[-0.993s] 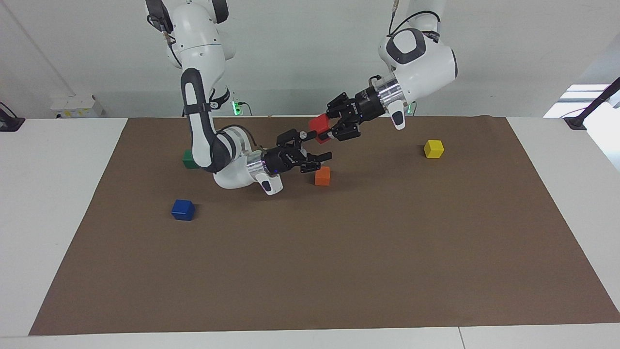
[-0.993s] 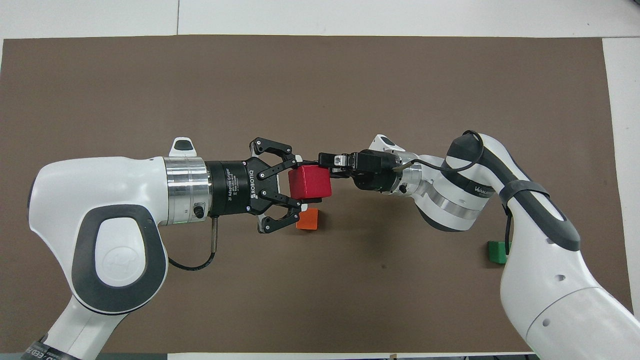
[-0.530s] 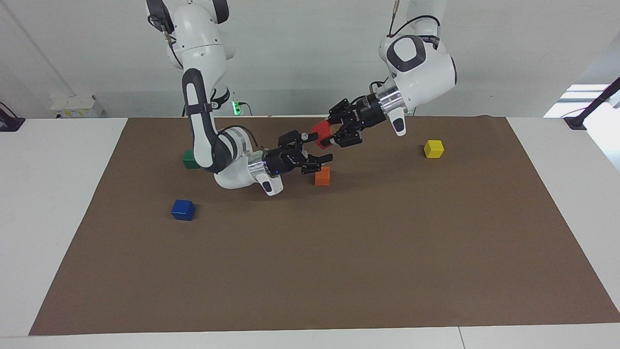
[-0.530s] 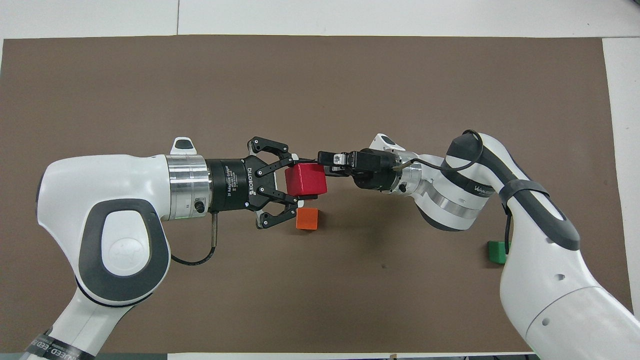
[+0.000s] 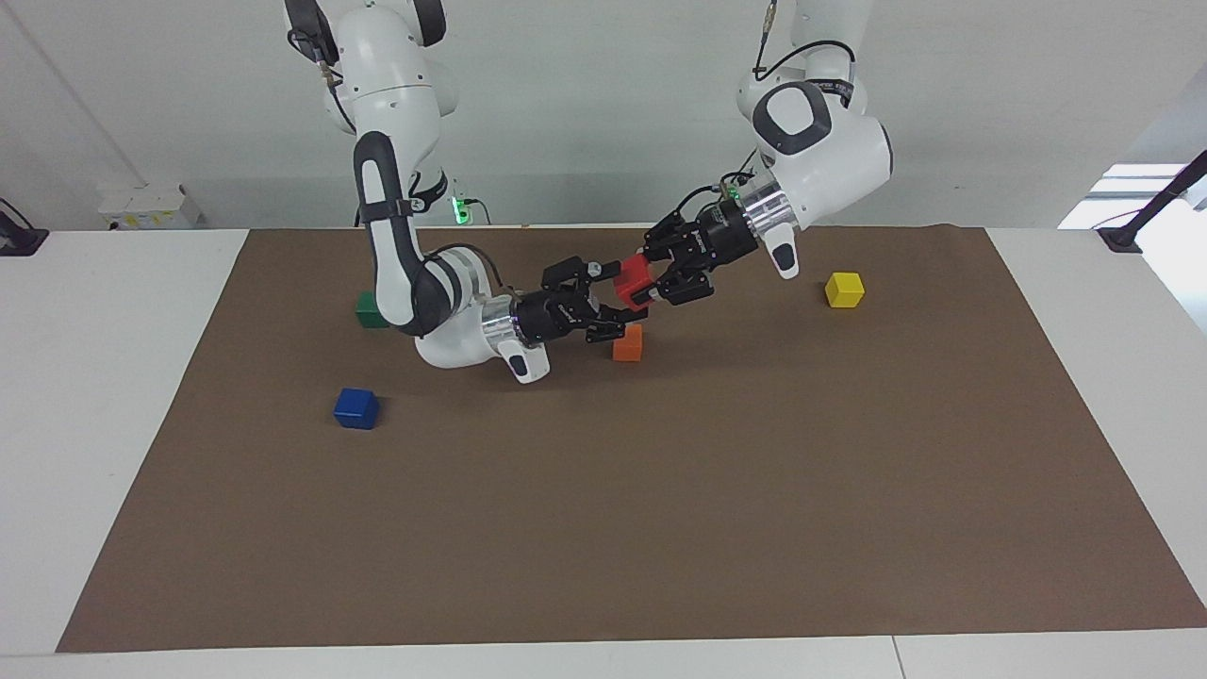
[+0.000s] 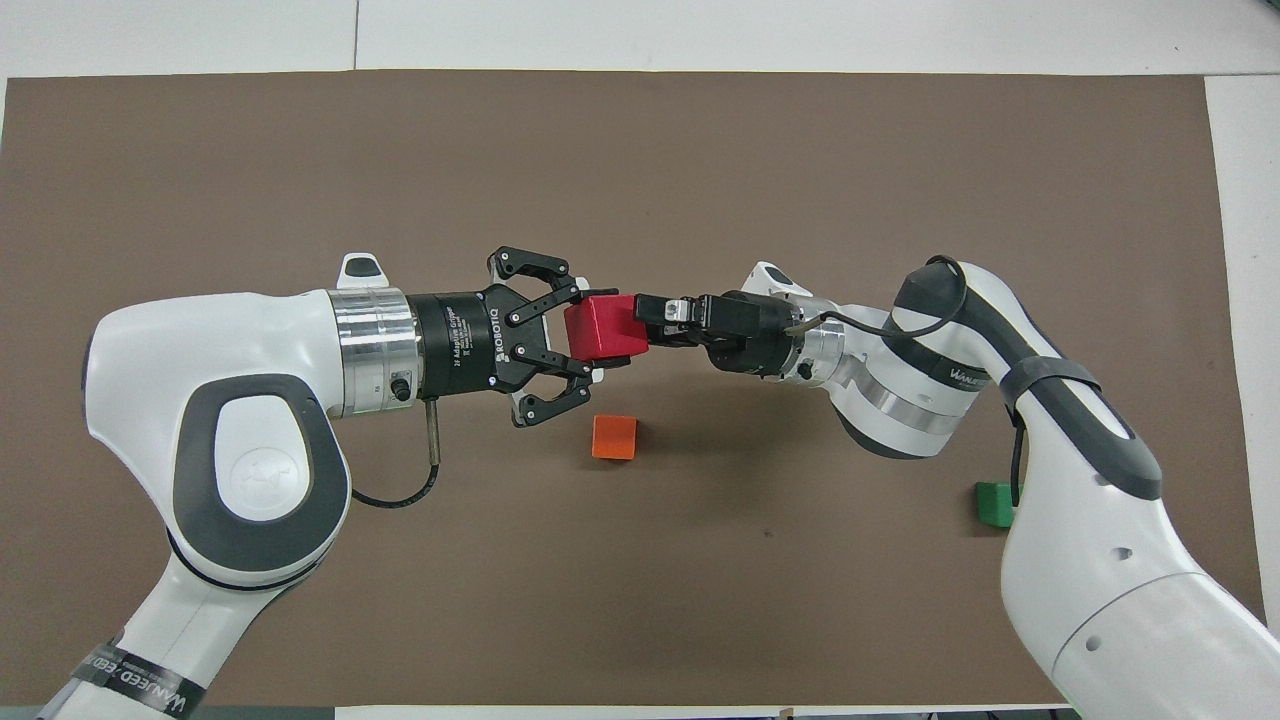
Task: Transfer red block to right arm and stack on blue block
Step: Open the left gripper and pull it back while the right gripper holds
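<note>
The red block [image 5: 630, 280] is up in the air, over the mat beside the orange cube. My left gripper [image 5: 643, 284] is shut on it; in the overhead view the left gripper [image 6: 596, 336] grips the red block [image 6: 603, 328] from the left arm's end. My right gripper [image 5: 613, 298] is open and meets the block from the other end, one finger above and one below its edge. In the overhead view the right gripper [image 6: 655, 320] overlaps the block's edge. The blue block [image 5: 356, 408] lies on the mat toward the right arm's end, hidden in the overhead view.
An orange cube [image 5: 627, 342] lies on the brown mat [image 5: 660, 490] just below the two grippers, also seen in the overhead view [image 6: 614, 437]. A green cube [image 5: 370, 309] sits by the right arm's elbow. A yellow cube [image 5: 844, 289] lies toward the left arm's end.
The left gripper has lowered the red block toward the right gripper. The right gripper has hardly moved, and its open fingers reach around the block's edge.
</note>
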Robot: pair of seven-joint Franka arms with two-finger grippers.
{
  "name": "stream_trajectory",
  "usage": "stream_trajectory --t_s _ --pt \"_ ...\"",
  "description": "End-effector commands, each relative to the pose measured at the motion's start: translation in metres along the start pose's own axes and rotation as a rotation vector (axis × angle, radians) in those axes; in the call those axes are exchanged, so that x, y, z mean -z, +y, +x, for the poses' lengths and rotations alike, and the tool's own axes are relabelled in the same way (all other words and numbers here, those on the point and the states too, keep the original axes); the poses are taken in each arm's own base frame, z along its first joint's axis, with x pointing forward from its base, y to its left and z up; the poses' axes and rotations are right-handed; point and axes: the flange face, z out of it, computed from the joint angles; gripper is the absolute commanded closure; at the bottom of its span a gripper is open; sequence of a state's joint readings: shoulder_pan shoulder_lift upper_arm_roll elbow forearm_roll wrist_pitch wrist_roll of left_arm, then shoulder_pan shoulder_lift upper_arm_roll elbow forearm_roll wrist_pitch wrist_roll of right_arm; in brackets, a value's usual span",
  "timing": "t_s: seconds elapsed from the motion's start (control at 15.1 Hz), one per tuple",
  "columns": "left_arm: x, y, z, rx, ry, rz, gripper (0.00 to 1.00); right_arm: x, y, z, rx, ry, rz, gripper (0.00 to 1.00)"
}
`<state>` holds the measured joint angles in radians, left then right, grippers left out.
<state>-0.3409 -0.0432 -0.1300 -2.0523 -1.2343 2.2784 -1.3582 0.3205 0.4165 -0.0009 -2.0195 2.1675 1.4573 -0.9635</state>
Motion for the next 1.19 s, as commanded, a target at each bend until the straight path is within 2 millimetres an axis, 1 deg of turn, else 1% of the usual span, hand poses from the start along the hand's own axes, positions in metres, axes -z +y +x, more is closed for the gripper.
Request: stream_trajectory --t_s 0.0,0.13,0.2,0.26,0.33,0.4,0.6,0.99,1.06,1.13 --pt "-0.002 0.008 -0.003 -0.007 -0.017 -0.038 1.00 0.001 0.005 0.005 0.034 0.018 -0.018 0.08" --pt "-0.002 0.012 -0.003 0.006 -0.024 -0.064 1.00 0.002 0.005 0.006 0.044 0.020 -0.020 0.22" --pt "-0.004 0.014 -0.001 0.010 -0.022 -0.063 1.00 0.002 0.005 0.006 0.046 0.020 -0.020 0.42" --pt "-0.005 0.013 -0.001 0.010 -0.024 -0.062 1.00 0.002 0.006 0.006 0.046 0.021 -0.022 0.68" --pt "-0.007 0.012 -0.001 0.011 -0.022 -0.058 1.00 0.003 0.006 0.006 0.046 0.027 -0.031 1.00" --pt "-0.011 0.007 -0.004 0.005 -0.023 -0.048 1.00 0.003 0.008 0.007 0.052 0.034 -0.046 1.00" --pt "-0.011 0.007 -0.003 0.006 -0.021 -0.048 1.00 0.005 0.013 0.008 0.085 0.055 -0.086 1.00" --pt "-0.011 0.005 -0.003 0.007 -0.024 -0.038 1.00 0.006 0.013 0.008 0.086 0.059 -0.090 1.00" --pt "-0.011 0.005 -0.003 0.012 -0.024 -0.038 0.41 0.006 0.013 0.008 0.088 0.061 -0.091 1.00" --pt "-0.010 0.005 -0.004 0.010 -0.025 -0.039 0.00 0.006 0.013 0.009 0.088 0.063 -0.090 1.00"
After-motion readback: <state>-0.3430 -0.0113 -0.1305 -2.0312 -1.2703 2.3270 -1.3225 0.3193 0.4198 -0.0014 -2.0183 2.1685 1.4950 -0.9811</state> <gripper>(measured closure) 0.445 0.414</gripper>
